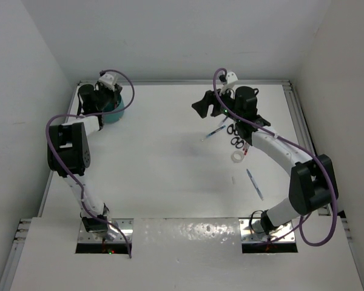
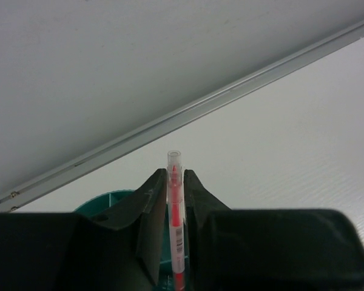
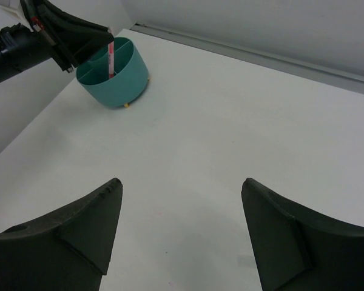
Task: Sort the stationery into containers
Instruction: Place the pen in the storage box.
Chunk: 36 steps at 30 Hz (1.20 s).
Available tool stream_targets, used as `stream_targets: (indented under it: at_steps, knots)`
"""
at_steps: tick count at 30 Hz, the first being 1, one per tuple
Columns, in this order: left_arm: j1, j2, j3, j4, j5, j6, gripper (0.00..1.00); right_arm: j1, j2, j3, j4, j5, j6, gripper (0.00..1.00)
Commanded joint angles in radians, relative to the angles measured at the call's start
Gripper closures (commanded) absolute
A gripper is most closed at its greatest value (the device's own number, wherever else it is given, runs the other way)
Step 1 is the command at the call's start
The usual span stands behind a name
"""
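The black left gripper hangs at the tabletop's far-left corner, jaws narrow; the black right gripper has its jaws wide apart.

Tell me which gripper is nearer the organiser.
Left. The left gripper is right above the organiser, a red pen between its fingers. The right gripper hangs open far across the table from it.

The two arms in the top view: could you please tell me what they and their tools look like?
The left arm and right arm alternate white links with chunky black joint housings, and a purple cable loops along each. The left tool and right tool each have two matt black, wedge-shaped fingers.
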Motion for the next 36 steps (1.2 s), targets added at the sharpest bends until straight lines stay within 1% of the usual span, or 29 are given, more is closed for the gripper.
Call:
stream_targets:
  at_steps: [1, 2, 4, 5, 8, 14, 19, 22, 23, 25, 26, 28, 29, 30, 31, 33, 35, 36]
  knots:
    - [0.015, -0.024, -0.012, 0.03, 0.008, 0.016, 0.81, -0.007, -0.053, 0.014, 0.012, 0.015, -0.033, 0.22]
    - [0.015, -0.025, -0.012, 0.025, 0.008, 0.019, 0.76, -0.008, -0.055, 0.012, 0.011, 0.017, -0.033, 0.22]
    - [0.018, -0.03, -0.012, 0.01, 0.008, 0.025, 0.69, -0.008, -0.067, 0.011, 0.009, 0.018, -0.038, 0.22]
    - [0.021, -0.033, -0.008, 0.004, 0.009, 0.028, 0.64, -0.007, -0.07, 0.009, 0.008, 0.018, -0.038, 0.22]
    - [0.027, -0.041, 0.006, -0.016, 0.015, 0.024, 0.57, -0.008, -0.085, 0.006, -0.001, 0.018, -0.042, 0.22]
    - [0.036, -0.067, 0.049, -0.052, 0.051, -0.011, 0.51, 0.001, -0.117, -0.018, -0.011, 0.037, -0.058, 0.22]
    - [0.035, -0.099, 0.083, -0.056, 0.064, -0.068, 0.49, 0.015, -0.157, -0.015, -0.075, 0.08, -0.099, 0.22]
    - [0.019, -0.125, 0.123, -0.102, 0.055, -0.091, 0.5, 0.022, -0.185, 0.012, -0.201, 0.135, -0.143, 0.21]
    - [0.015, -0.131, 0.135, -0.122, 0.016, -0.097, 0.5, 0.025, -0.194, 0.026, -0.286, 0.156, -0.156, 0.21]
    - [-0.004, -0.154, 0.161, -0.185, -0.059, -0.14, 0.5, 0.042, -0.229, 0.029, -0.377, 0.214, -0.199, 0.22]
    - [-0.01, -0.159, 0.19, -0.206, -0.136, -0.153, 0.51, 0.053, -0.242, 0.023, -0.459, 0.277, -0.216, 0.23]
    - [-0.028, -0.179, 0.218, -0.287, -0.202, -0.179, 0.55, 0.076, -0.28, -0.004, -0.533, 0.319, -0.225, 0.35]
    - [-0.037, -0.186, 0.245, -0.321, -0.259, -0.179, 0.56, 0.079, -0.295, -0.015, -0.595, 0.368, -0.214, 0.41]
    - [-0.048, -0.203, 0.258, -0.387, -0.279, -0.179, 0.57, 0.082, -0.323, -0.031, -0.621, 0.38, -0.187, 0.52]
    - [-0.071, -0.214, 0.268, -0.421, -0.294, -0.171, 0.58, 0.082, -0.338, -0.066, -0.674, 0.387, -0.171, 0.55]
    - [-0.1, -0.246, 0.291, -0.514, -0.292, -0.183, 0.59, 0.082, -0.366, -0.107, -0.721, 0.422, -0.109, 0.55]
    - [-0.122, -0.284, 0.301, -0.588, -0.269, -0.194, 0.6, 0.09, -0.395, -0.173, -0.784, 0.455, -0.066, 0.52]
    - [-0.135, -0.298, 0.301, -0.607, -0.258, -0.196, 0.6, 0.095, -0.401, -0.193, -0.804, 0.466, -0.021, 0.49]
